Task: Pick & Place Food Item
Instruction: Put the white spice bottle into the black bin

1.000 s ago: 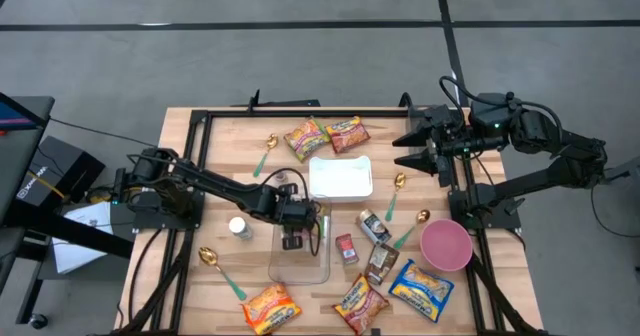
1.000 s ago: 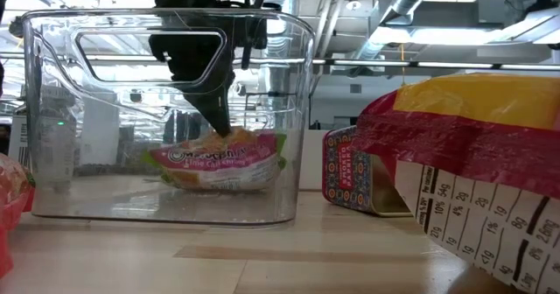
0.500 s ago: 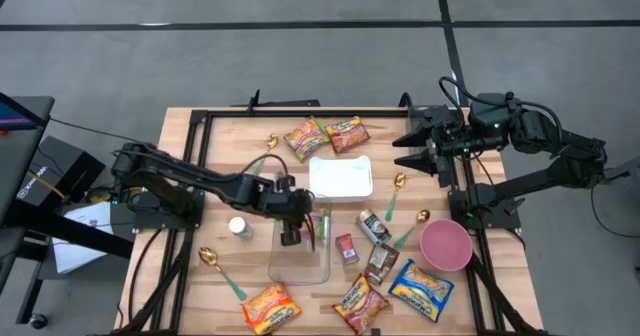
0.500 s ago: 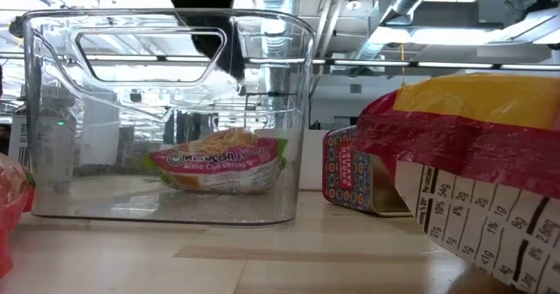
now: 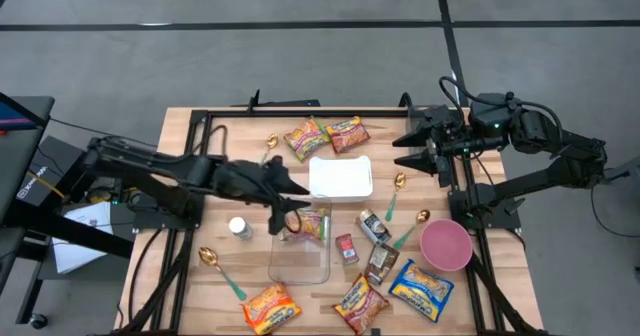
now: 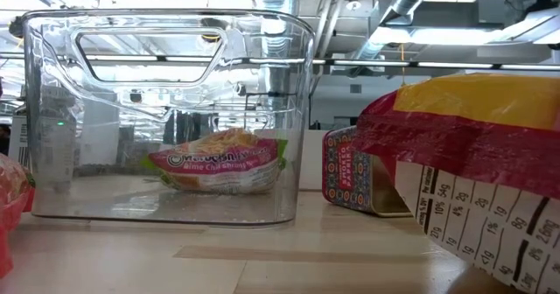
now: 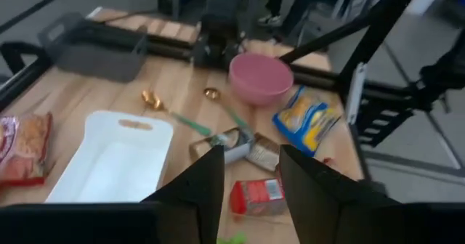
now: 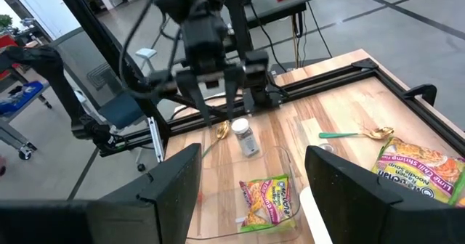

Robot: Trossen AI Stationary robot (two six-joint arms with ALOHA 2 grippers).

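Yellow packet (image 6: pixel 472 198) cut off at frame edge.

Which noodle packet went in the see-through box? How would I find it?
Look at the middle of the wooden table, just in front of the white tray, for the clear plastic bin. The noodle packet lies at the bin's far end. It is the only packet inside a container; all the others lie loose on the wood.

Bright even overhead light; soft shadows; left pincer (image 5: pixel 292 212) motion-blurred (high view); low-view foreground defocused.
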